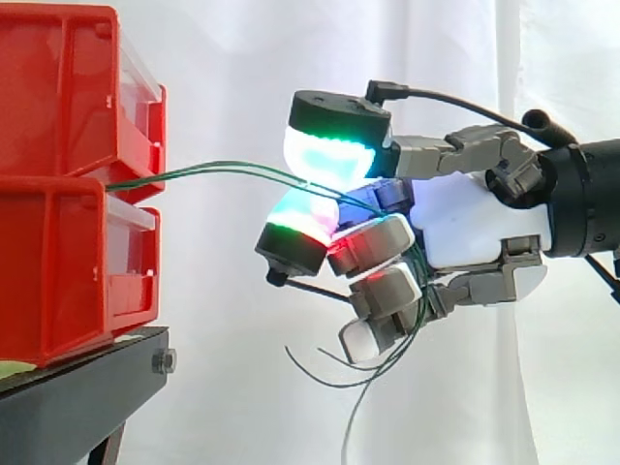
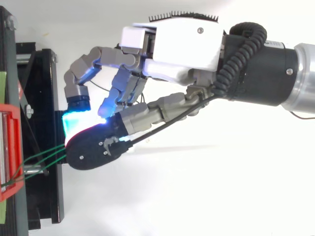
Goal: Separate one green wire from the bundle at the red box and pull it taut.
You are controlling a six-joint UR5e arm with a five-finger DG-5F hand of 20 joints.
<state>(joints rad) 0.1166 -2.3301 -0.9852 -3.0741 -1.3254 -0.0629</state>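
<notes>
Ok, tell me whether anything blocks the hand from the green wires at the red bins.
Nothing visible does. The thin green wires run free from the stacked red plastic bins straight into the hand, whose fingers pinch them.

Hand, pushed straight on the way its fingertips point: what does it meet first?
Probably the fronts of the stacked red bins, where the green wires it pinches come out. The gap before the hand looks free; sideways alignment is uncertain.
</notes>
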